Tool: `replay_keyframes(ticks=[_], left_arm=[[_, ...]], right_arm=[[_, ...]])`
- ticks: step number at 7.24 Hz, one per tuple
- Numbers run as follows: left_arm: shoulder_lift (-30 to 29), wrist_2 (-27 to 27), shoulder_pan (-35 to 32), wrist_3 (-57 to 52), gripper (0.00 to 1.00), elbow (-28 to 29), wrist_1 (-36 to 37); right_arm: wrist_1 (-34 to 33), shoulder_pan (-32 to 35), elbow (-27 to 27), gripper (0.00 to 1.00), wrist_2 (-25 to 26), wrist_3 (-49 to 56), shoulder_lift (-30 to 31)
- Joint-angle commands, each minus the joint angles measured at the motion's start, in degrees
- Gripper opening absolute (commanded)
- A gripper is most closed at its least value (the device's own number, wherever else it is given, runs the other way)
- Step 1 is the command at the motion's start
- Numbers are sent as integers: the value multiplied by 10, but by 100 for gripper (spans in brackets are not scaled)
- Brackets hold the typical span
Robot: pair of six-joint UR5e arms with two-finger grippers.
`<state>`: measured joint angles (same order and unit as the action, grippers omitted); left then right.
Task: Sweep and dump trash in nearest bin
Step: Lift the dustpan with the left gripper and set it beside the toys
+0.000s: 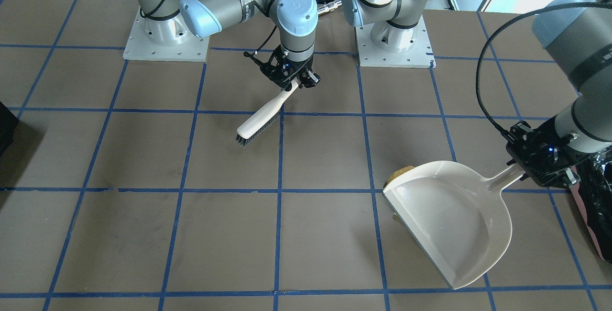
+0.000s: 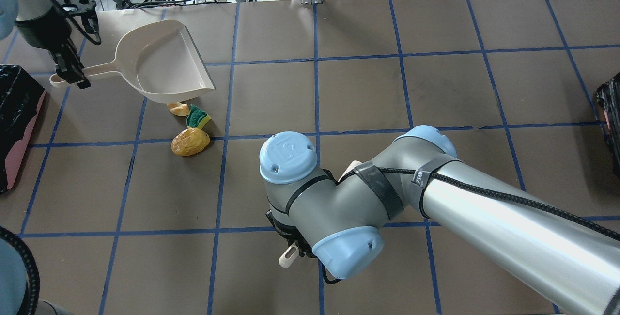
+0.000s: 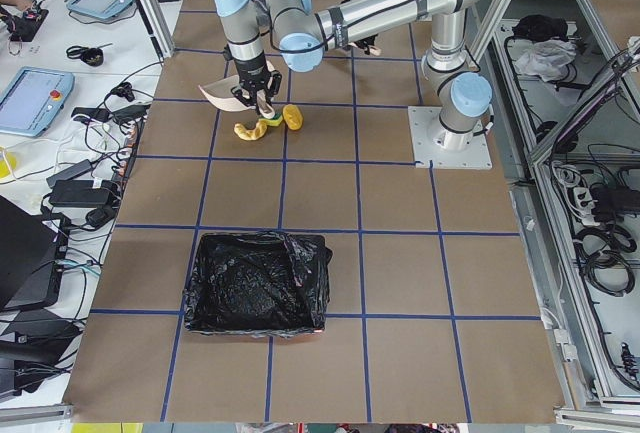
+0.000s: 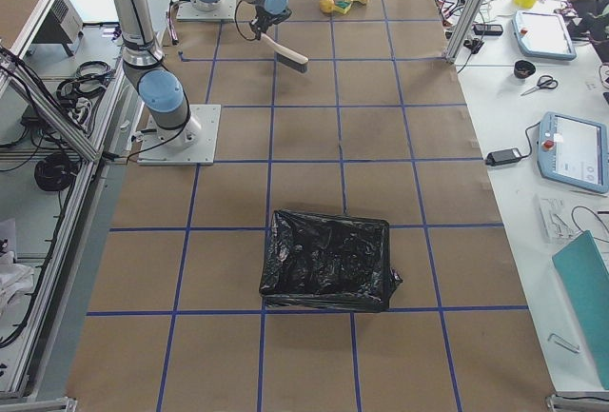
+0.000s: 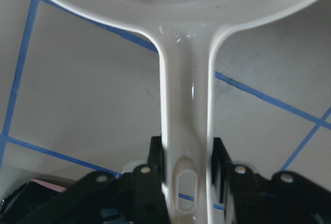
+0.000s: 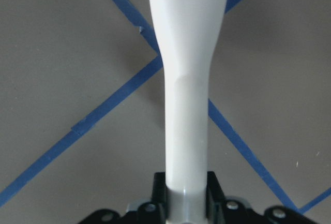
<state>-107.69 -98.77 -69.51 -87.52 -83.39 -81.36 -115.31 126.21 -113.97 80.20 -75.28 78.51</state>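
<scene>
Bulk of the right arm point(image 2: 339, 198) hides most of the brush point(image 1: 260, 122) from overhead; the right gripper point(image 1: 291, 79) is clamped on its handle. Beyond lie the potato lump point(image 2: 190, 142), the sponge scrap point(image 2: 198, 118) and the croissant piece point(image 2: 179, 108), the last half under the dustpan point(image 2: 160, 63) lip. The left gripper point(image 5: 187, 154) pinches the dustpan handle, with the bin point(image 2: 19, 111) beside it, cropped by the frame edge.

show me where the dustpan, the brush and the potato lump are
dustpan point(image 2: 160, 63): overhead view, on the pan's inner floor
brush point(image 1: 260, 118): front-facing view, on the white back above the bristles
potato lump point(image 2: 190, 143): overhead view, on its middle
</scene>
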Motion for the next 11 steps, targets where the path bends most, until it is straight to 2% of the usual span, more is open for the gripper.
replay_keyframes(ticks=[1,2,3,5,7,8,9,10,11], left_arm=[[-12,1,51,-141,0,-1,31],[-22,1,73,-195,0,-2,50],[-36,1,90,-234,0,-4,54],[-73,0,101,-318,0,-3,140],[-99,-59,106,-338,0,4,184],[-103,-62,108,-332,0,-6,198],[-116,-62,108,-300,0,-12,211],[-126,-62,108,-292,0,-16,226],[-127,-62,108,-293,0,-29,233]], right_arm=[[6,-1,35,0,6,2,-2],[53,-1,81,0,12,3,-22],[72,-1,113,0,13,3,-37],[70,-2,170,0,6,2,-84],[76,1,237,0,-1,23,-144],[73,1,247,0,-5,25,-157],[56,1,255,0,-38,28,-162],[45,3,283,0,-69,38,-182],[50,15,314,0,-69,37,-205]])
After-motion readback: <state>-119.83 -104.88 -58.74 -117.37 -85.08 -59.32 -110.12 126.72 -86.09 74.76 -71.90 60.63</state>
